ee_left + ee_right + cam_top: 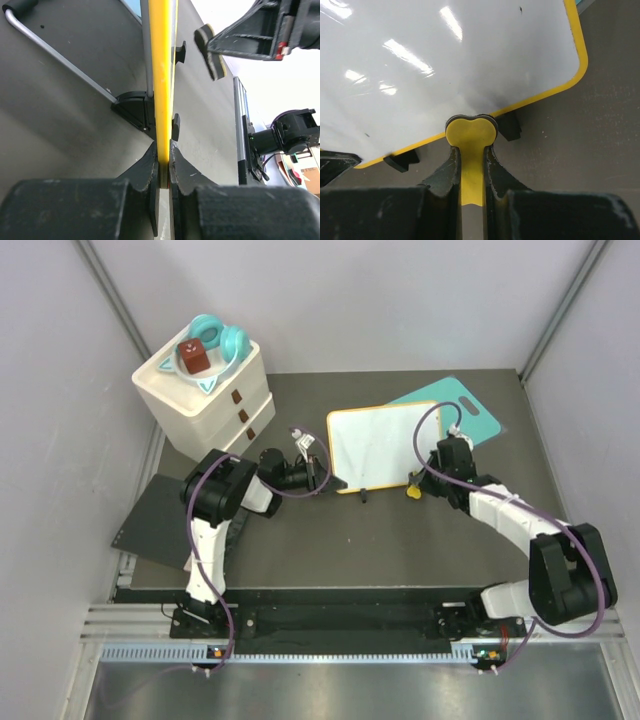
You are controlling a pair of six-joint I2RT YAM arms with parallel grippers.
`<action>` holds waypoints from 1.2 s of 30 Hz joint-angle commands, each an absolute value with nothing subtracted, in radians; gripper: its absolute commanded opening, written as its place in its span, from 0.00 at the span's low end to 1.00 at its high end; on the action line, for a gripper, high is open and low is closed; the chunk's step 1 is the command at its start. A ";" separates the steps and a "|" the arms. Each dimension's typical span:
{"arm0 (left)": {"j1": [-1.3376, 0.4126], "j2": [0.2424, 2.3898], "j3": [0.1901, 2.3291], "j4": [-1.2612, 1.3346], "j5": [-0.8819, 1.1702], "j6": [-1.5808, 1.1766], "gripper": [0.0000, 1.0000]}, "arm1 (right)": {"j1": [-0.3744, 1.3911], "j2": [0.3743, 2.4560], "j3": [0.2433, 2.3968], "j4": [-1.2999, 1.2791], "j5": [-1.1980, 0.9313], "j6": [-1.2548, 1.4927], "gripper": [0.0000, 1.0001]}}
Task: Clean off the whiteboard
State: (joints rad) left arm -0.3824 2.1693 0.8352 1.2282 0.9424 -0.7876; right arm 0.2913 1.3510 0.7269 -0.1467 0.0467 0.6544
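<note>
The whiteboard (375,445) has a yellow frame and stands tilted on small black feet (507,125) at mid table. Its white face (445,60) shows only a few tiny dark specks, no handwriting. My left gripper (322,472) is shut on the board's left frame edge, which appears edge-on in the left wrist view (162,75) between the closed jaws (164,160). My right gripper (420,480) is shut on a yellow eraser (471,137) with a dark felt pad, held at the board's lower right edge. The eraser also shows in the left wrist view (210,52).
A teal cutting board (470,410) lies behind the whiteboard at the right. A white drawer unit (205,390) with a teal object and a brown block on top stands at the back left. A black mat (160,520) lies at the left edge.
</note>
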 commanded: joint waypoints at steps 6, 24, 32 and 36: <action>-0.373 2.186 0.799 1.315 0.945 -0.764 0.13 | 0.291 1.183 0.736 -0.178 0.018 0.609 0.00; -0.373 2.148 0.738 1.397 0.939 -0.771 0.50 | 0.291 1.088 0.578 -0.187 0.025 0.614 0.00; -0.371 2.111 0.704 1.612 0.931 -0.896 0.54 | 0.291 1.091 0.560 -0.186 0.025 0.607 0.00; -0.371 2.045 0.640 1.562 0.884 -0.839 0.54 | 0.291 1.097 0.546 -0.186 0.015 0.612 0.00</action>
